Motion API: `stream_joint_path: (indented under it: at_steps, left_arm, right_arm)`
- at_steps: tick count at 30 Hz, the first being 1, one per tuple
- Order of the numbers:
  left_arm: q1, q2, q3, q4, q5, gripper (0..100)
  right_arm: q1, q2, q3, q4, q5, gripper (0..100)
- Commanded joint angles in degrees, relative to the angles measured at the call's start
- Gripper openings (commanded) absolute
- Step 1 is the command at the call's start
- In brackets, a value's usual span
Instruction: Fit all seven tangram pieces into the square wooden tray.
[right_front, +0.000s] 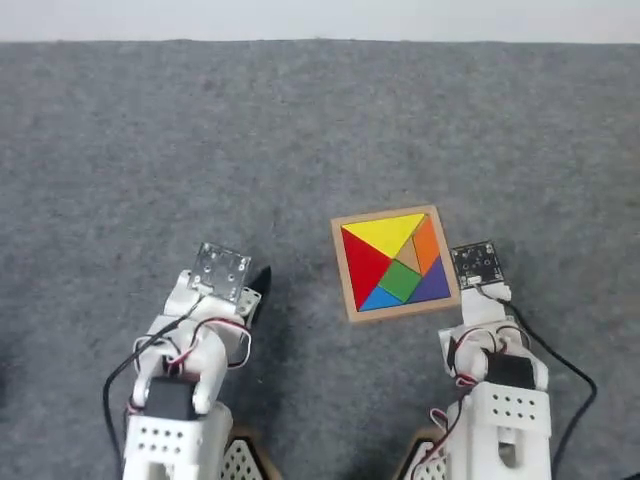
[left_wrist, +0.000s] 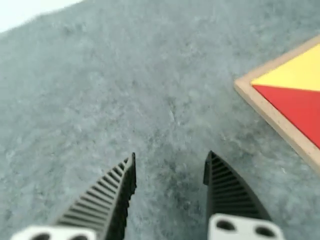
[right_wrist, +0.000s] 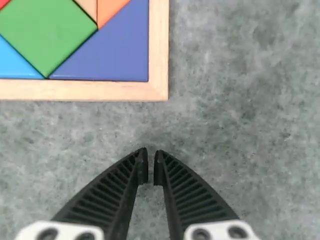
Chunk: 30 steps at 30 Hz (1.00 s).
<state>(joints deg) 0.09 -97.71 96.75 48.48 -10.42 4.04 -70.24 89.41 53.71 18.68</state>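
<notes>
The square wooden tray (right_front: 346, 274) lies right of the table's middle, holding yellow (right_front: 385, 235), red (right_front: 364, 262), green (right_front: 400, 279), blue (right_front: 380, 297), purple (right_front: 433, 283), orange (right_front: 427, 243) and tan (right_front: 408, 256) pieces flat inside it. My left gripper (left_wrist: 170, 170) hovers open over bare grey felt, left of the tray's corner (left_wrist: 245, 87), with nothing between its fingers. My right gripper (right_wrist: 150, 163) is shut and empty over the felt, just off the tray's corner by the purple piece (right_wrist: 112, 52) and green square (right_wrist: 45, 35).
Grey felt (right_front: 200, 140) covers the whole table, with a pale wall strip along the far edge. Both arm bases (right_front: 180, 430) stand at the near edge, either side of the tray.
</notes>
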Motion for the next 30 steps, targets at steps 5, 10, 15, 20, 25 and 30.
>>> stream_joint_path:
  at_steps: [5, 10, 15, 20, 25, 30]
  left_arm:
    - [-0.1, -6.5, -0.3, 1.3, 0.5, 21]
    - [0.0, -6.5, -0.3, 1.3, 0.5, 21]
    - [0.3, -6.5, -0.3, 1.4, 0.5, 21]
    - [0.4, -6.4, -0.3, 1.5, 0.5, 21]
    - [0.4, -6.4, -0.3, 1.5, 0.5, 21]
    - [0.4, -6.2, -0.3, 2.7, 0.5, 21]
  right_arm:
    - [-0.8, -1.3, -8.8, 7.7, -2.3, 4.1]
    - [-0.8, -1.3, -12.0, 9.8, -6.4, 4.1]
    - [-0.8, -8.6, -11.4, 10.7, -6.7, 3.7]
    - [-0.9, -31.0, -1.7, 14.8, -6.5, 3.7]
    - [-0.6, -30.0, 2.0, 13.8, -6.5, 4.1]
    - [-0.9, -28.2, 7.2, 10.3, -6.5, 4.2]
